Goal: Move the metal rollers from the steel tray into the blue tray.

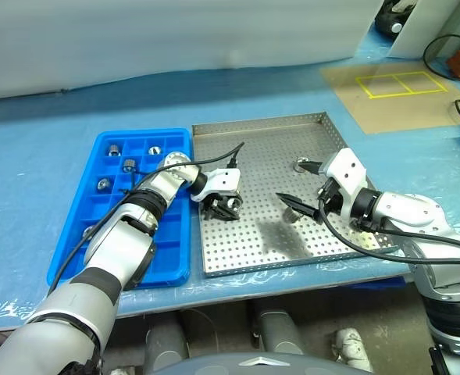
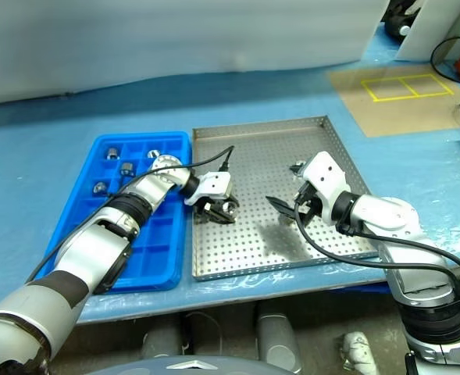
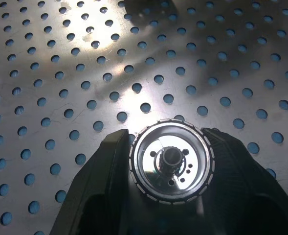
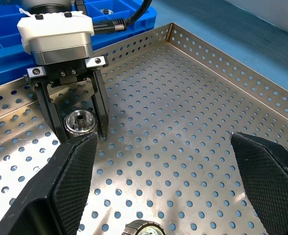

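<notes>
Left gripper [image 4: 79, 128] straddles a roller [image 4: 80, 122] on the steel tray [image 4: 192, 127].

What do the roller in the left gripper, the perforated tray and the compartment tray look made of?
Metal roller: looks like polished metal, with a mirror-bright face and finely notched rim.
Steel tray: sheet metal, dull brushed finish with glare patches and punched holes; likely steel.
Blue tray: looks like moulded plastic, uniform glossy blue with a moulded grid of walls.
</notes>
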{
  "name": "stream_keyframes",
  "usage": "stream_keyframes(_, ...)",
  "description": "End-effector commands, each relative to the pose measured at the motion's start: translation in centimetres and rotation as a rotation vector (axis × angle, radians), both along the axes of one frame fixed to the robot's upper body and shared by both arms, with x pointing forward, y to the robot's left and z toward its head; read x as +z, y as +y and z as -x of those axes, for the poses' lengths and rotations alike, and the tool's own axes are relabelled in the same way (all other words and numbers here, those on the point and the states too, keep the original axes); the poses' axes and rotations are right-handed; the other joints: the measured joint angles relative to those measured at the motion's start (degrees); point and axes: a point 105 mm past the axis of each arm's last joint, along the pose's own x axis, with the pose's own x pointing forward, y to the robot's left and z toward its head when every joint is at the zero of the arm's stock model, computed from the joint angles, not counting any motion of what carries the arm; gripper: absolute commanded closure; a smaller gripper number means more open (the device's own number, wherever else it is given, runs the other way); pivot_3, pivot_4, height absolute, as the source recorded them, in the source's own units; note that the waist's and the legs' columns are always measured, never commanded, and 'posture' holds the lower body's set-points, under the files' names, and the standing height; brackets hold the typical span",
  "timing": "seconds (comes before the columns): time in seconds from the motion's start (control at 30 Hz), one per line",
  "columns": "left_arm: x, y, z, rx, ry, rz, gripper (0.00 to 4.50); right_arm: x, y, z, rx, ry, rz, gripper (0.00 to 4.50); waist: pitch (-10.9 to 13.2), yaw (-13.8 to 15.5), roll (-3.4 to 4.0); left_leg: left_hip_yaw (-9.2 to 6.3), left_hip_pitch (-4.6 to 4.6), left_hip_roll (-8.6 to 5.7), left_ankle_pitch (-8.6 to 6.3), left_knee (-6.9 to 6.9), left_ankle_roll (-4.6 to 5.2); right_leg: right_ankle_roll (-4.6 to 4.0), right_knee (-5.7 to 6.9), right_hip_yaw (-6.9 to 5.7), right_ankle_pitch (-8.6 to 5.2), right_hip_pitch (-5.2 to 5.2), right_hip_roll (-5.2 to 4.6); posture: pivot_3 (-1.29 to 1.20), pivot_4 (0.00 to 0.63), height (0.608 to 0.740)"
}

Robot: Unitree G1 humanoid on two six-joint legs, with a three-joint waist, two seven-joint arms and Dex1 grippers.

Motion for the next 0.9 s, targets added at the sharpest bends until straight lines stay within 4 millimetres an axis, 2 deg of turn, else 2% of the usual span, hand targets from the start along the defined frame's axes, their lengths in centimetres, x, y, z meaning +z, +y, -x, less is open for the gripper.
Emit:
stream_keyframes(0.03, -0.1, 0.6, 0.0, 0.006, -0.008, 0.003, 2.58, 1.2, 0.3, -0.1, 0.02, -0.054, 0.006, 0.0, 0.0, 0.0, 0.0, 0.0, 0.0, 0.0, 0.0, 0.0, 0.0, 0.0, 0.0, 0.0, 0.0, 0.0, 0.0, -0.61, 0.15, 0.74)
stream_keyframes(0.07, 0.1, 0.6, -0.2, 0.02, -0.019, 0.014, 2.78, 1.2, 0.3, -0.1, 0.02, -0.055, 0.005, 0.0, 0.0, 0.0, 0.0, 0.0, 0.0, 0.0, 0.0, 0.0, 0.0, 0.0, 0.0, 0.0, 0.0, 0.0, 0.0, -0.61, 0.15, 0.74)
stream_keyframes(0.2, 1.6, -0.1, -0.5, 0.037, -0.019, 0.11, 2.78, 1.2, 0.4, -0.2, 0.028, -0.055, 0.006, 0.0, 0.0, 0.0, 0.0, 0.0, 0.01, 0.01, 0.0, 0.0, 0.0, 0.0, 0.01, 0.0, 0.0, 0.0, 0.0, -0.59, 0.15, 0.74)
stream_keyframes(0.33, 4.4, -0.6, -0.9, 0.063, -0.016, 0.261, 2.78, 1.2, 0.7, -0.5, 0.047, -0.057, 0.004, 0.0, 0.0, 0.1, -0.01, 0.0, -0.04, 0.01, -0.01, -0.02, 0.0, 0.0, -0.02, -0.01, 0.0, -0.02, 0.0, -0.55, 0.15, 0.74)
stream_keyframes(0.5, 8.5, 0.6, -1.2, 0.114, -0.017, 0.437, 2.78, 1.7, 1.9, -1.3, 0.112, -0.065, -0.007, 0.0, 0.0, 0.2, 0.0, 0.01, -0.04, 0.03, -0.01, -0.06, 0.01, -0.01, -0.02, -0.01, 0.0, -0.06, -0.02, -0.46, 0.15, 0.74)
stream_keyframes(0.63, 9.6, 2.8, -1.1, 0.19, -0.006, 0.481, 2.78, 2.1, 3.3, -1.9, 0.193, -0.067, -0.018, 0.0, 0.0, 0.3, 0.02, 0.03, 0.06, 0.12, 0.03, -0.21, -0.07, -0.01, 0.0, -0.03, 0.0, -0.07, 0.0, -0.37, 0.15, 0.74)
stream_keyframes(0.8, 8.1, 7.8, 1.3, 0.297, -0.017, 0.441, 2.78, 2.3, 6.6, -3.7, 0.344, -0.075, -0.018, 0.0, 0.0, 0.5, 0.04, 0.06, 0.05, 0.16, 0.1, -0.41, -0.19, -0.02, 0.03, -0.13, 0.0, -0.2, 0.01, -0.24, 0.15, 0.74)
stream_keyframes(0.9, 8.4, 9.1, 2.1, 0.355, -0.034, 0.455, 2.78, 2.5, 7.8, -4.2, 0.408, -0.082, -0.02, 0.0, 0.0, 2.5, 0.06, 0.04, -0.18, 0.23, 0.27, -0.64, -0.43, -0.05, 0.1, -0.3, 0.0, -0.56, 0.01, -0.14, 0.15, 0.74)
